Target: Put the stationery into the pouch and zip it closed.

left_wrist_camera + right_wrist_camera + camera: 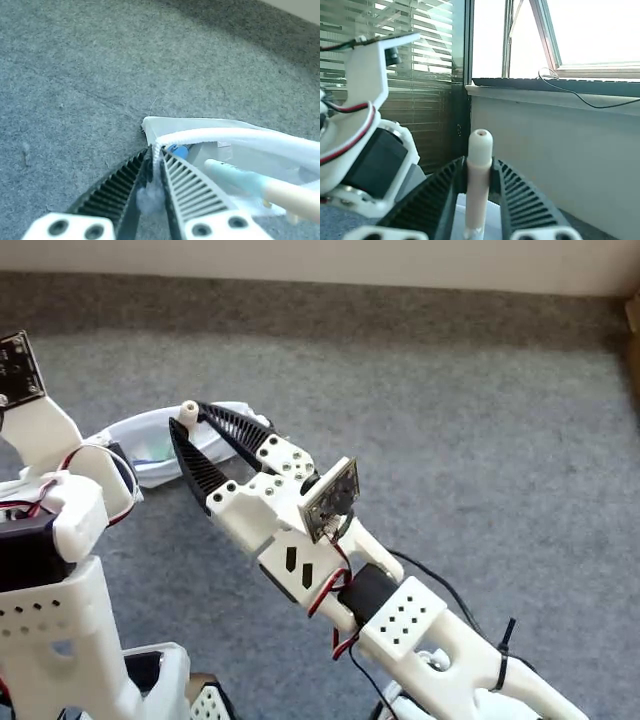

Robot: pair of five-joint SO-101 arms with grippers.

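Note:
A translucent white pouch [152, 446] is held up above the grey carpet at the left. In the left wrist view my left gripper [156, 159] is shut on the pouch's [235, 150] corner, by the thick white rim of its mouth. A pen [260, 186] with a cream barrel and teal end pokes into the pouch's open mouth. My right gripper [188, 417] hangs over the pouch, opening around that pen's cream end [188, 410]. In the right wrist view the pen [480, 155] stands upright between the black ribbed fingers [440, 195]. Something blue [178, 150] shows inside the pouch.
The left arm's white body [60, 520] stands close beside the pouch, and shows in the right wrist view as white brackets and a black motor [370, 150]. Grey carpet [450, 410] stretches bare to the right and back. A pale wall base [400, 260] runs along the far edge.

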